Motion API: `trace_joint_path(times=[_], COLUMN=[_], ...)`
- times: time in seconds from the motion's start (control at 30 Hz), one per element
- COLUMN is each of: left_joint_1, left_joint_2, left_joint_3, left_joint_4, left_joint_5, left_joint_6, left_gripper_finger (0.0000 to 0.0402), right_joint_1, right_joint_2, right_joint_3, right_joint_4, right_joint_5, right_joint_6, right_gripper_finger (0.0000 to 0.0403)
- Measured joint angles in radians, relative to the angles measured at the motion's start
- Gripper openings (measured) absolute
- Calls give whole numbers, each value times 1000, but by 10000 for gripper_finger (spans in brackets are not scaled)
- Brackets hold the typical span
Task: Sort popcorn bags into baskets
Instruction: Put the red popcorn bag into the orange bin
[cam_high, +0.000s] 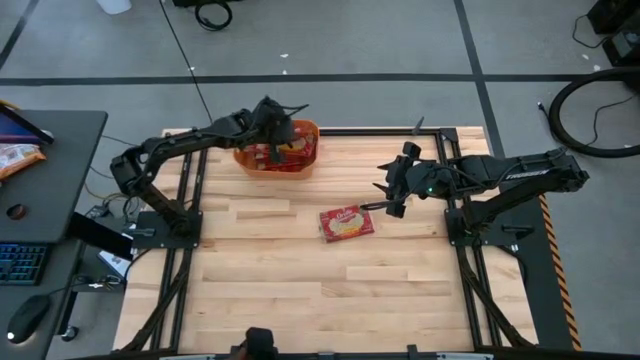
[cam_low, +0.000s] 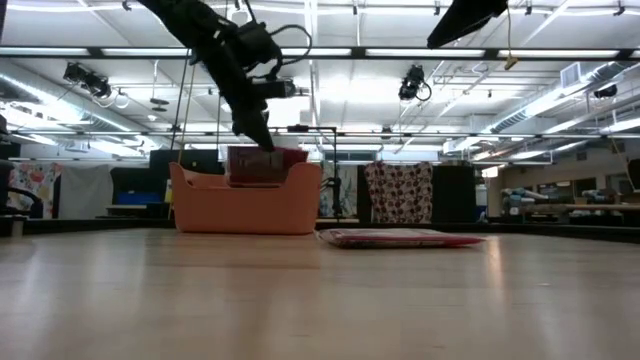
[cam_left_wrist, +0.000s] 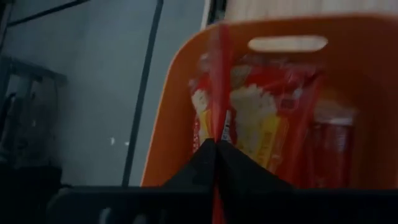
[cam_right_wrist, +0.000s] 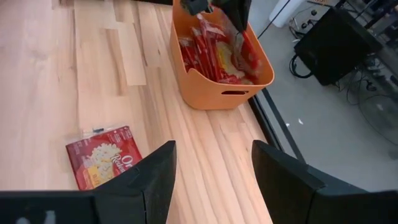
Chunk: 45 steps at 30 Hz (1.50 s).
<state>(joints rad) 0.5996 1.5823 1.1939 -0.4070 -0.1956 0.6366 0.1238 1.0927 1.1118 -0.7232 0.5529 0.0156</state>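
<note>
The pale wooden table (cam_high: 300, 290) stands on a grey floor; the low view alone shows the room behind, with ceiling lights and dark screens. At the table's far edge sits the orange tub (cam_high: 278, 160), holding upright red popcorn bags (cam_right_wrist: 214, 56). The left gripper (cam_high: 280, 135) hangs over the tub, its fingers (cam_left_wrist: 205, 163) closed on the edge of one bag (cam_left_wrist: 219, 93) standing inside. One more bag (cam_high: 346, 223) lies flat mid-table. Just beside it, the right gripper (cam_high: 385, 200) hovers, fingers (cam_right_wrist: 152, 180) half open, holding nothing.
</note>
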Motion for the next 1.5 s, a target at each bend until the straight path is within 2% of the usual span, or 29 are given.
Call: trace_joint_path(times=[0.3,0.37,0.43,0.53,0.7,0.83,1.03,1.3,1.5], left_joint_1=[-39,-64,-92,-150,-250,-299,-325,-324,-324], left_joint_2=[-40,-54,-68,-80,-90,-136,-246,-402,-494], left_joint_3=[-16,-15,-15,-15,-15,-15,-15,-15,-15], left_joint_4=[9,-4,-30,-79,-127,-129,-124,-111,-116], left_joint_5=[-45,-30,36,158,139,137,139,137,137], left_joint_6=[-88,-149,-208,-236,-375,-487,-580,-689,-738], left_gripper_finger=[135,155,165,167,158,149,143,143,143], right_joint_1=[0,0,-1,-1,34,59,64,64,63], right_joint_2=[0,0,6,35,123,208,342,521,627], right_joint_3=[0,0,0,-6,-76,-104,-143,-151,-151], right_joint_4=[4,5,5,5,46,96,256,403,444], right_joint_5=[-7,-41,-106,-219,-361,-368,-426,-393,-389], right_joint_6=[20,36,58,63,63,41,-24,-97,-117], right_gripper_finger=[215,215,215,215,215,215,214,206,204])
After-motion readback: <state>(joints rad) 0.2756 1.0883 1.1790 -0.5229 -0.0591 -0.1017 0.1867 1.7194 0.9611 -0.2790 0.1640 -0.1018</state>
